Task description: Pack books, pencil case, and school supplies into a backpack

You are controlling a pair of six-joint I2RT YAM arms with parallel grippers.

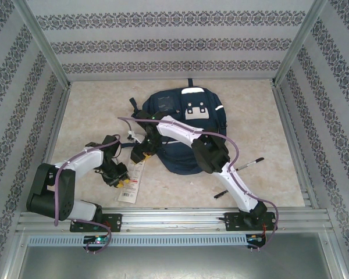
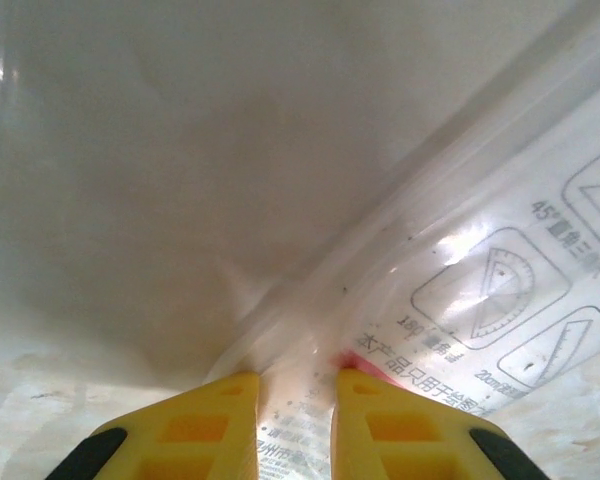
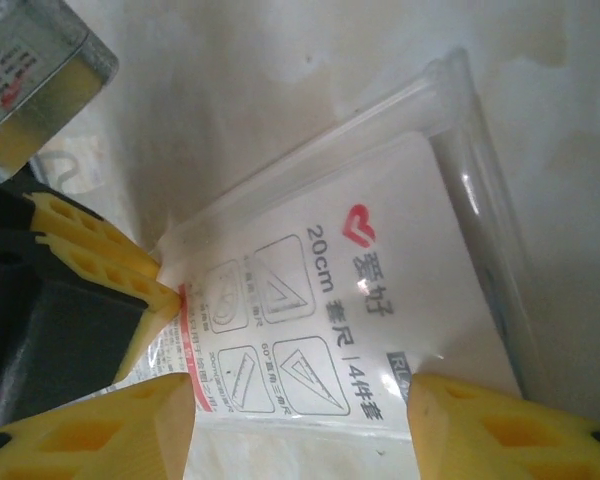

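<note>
Our left gripper (image 2: 297, 385) stands with its jaws narrow, closed on one edge of the white packet (image 2: 480, 300), which runs out ahead of them and to their right. Our right gripper (image 3: 300, 400) holds its jaws wide, one on each side of the packet's printed face; we cannot tell whether either pad touches it. The left gripper's grip is just left of the right jaws. The backpack (image 1: 189, 110) lies flat on the table (image 1: 93, 110), just beyond both pairs of jaws. The black pen (image 1: 250, 164) lies well to their right.
</note>
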